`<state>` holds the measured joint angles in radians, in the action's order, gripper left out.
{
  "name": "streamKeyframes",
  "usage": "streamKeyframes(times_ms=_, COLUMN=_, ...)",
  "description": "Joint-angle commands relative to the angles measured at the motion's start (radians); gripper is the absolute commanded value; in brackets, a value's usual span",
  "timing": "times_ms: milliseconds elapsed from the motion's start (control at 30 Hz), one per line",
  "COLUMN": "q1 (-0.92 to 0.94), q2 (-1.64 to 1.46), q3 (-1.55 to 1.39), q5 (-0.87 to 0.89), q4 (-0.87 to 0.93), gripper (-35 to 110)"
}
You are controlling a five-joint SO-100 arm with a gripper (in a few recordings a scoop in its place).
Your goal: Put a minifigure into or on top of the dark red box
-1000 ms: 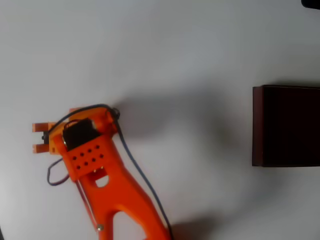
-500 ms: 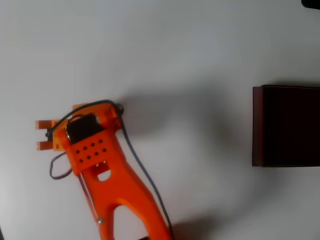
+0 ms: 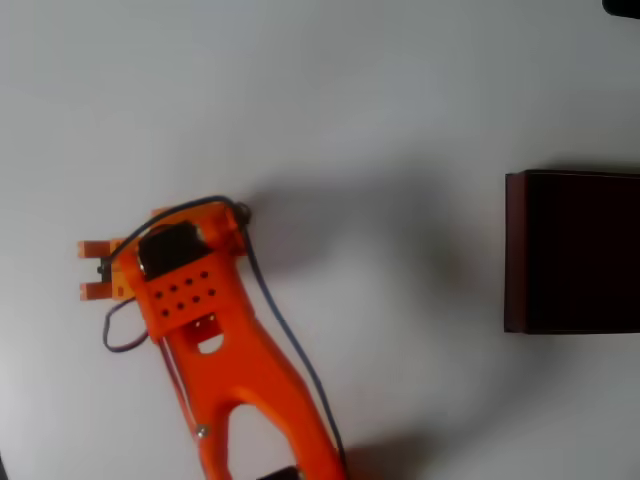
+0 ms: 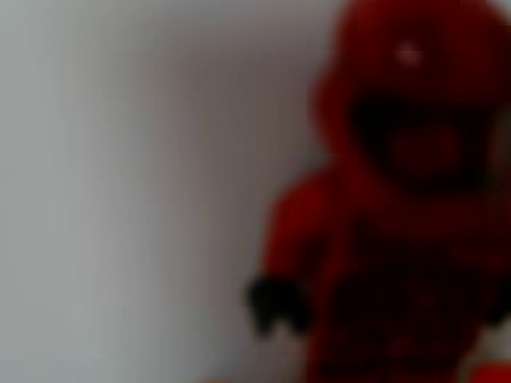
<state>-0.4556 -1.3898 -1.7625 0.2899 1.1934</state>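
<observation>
The minifigure [image 4: 399, 215] fills the right half of the wrist view as a blurred bright red figure with a dark face and a dark hand, very close to the lens. In the overhead view my orange gripper [image 3: 92, 270] is at the left of the white table, its two fingers pointing straight down out of sight beneath it, and the figure is hidden under the gripper. The gripper is part open, not yet shut on the minifigure. The dark red box [image 3: 515, 250] stands at the right edge, far from the gripper, with a near-black inside.
The white table [image 3: 380, 100] lies bare between the gripper and the box. The orange arm [image 3: 250, 400] runs down to the bottom edge with a dark cable beside it. A small dark object [image 3: 622, 6] sits at the top right corner.
The gripper has drifted slightly to the right, toward the box, with the gap between its fingers unchanged. The box has not moved.
</observation>
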Motion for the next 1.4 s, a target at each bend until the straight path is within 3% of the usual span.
streamKeyframes(times_ms=0, q1=-0.017, q2=-0.012, q3=0.026, q5=0.003, q4=-0.002, gripper=15)
streamKeyframes(times_ms=700, q1=-0.025, q2=0.034, q3=0.054, q5=0.012, q4=0.005, gripper=14)
streamKeyframes(times_ms=1067, q1=-0.025, q2=0.071, q3=0.083, q5=0.011, q4=0.014, gripper=0)
streamKeyframes(times_ms=1367, q1=-0.017, q2=0.083, q3=0.110, q5=0.009, q4=0.052, gripper=0)
